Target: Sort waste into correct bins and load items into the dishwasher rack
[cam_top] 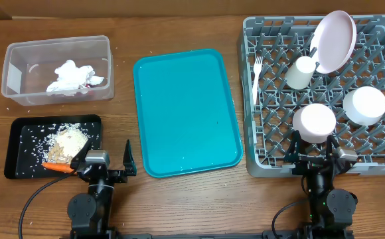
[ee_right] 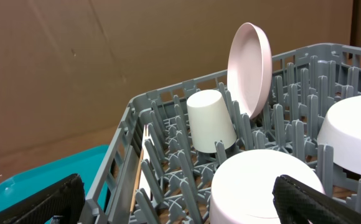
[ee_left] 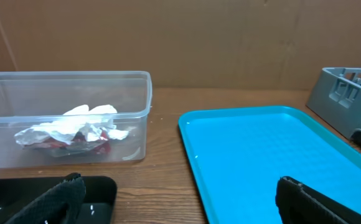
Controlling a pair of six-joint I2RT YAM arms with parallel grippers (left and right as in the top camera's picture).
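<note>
The clear tub (cam_top: pixel 13 50) at the back left holds crumpled white napkins (cam_top: pixel 70 78) and a red wrapper (ee_left: pixel 96 142). In front of it the black tray (cam_top: pixel 20 143) carries rice, food scraps (cam_top: pixel 68 143) and an orange carrot (cam_top: pixel 58 168). The grey dishwasher rack (cam_top: pixel 272 143) on the right holds a pink plate (cam_top: pixel 333 40) on edge, an upturned cup (cam_top: pixel 301 72), a fork (cam_top: pixel 257 76) and two upturned bowls (cam_top: pixel 314 122) (cam_top: pixel 364 105). My left gripper (cam_top: pixel 106 159) stands open between black tray and teal tray. My right gripper (ee_right: pixel 180 199) stands open at the rack's front, above the near bowl (ee_right: pixel 261 180) without gripping it.
A teal serving tray (cam_top: pixel 186 113) lies bare in the middle between the bins and the rack. A few rice grains are scattered on the wooden table near the tub and black tray. A cardboard wall stands behind the table.
</note>
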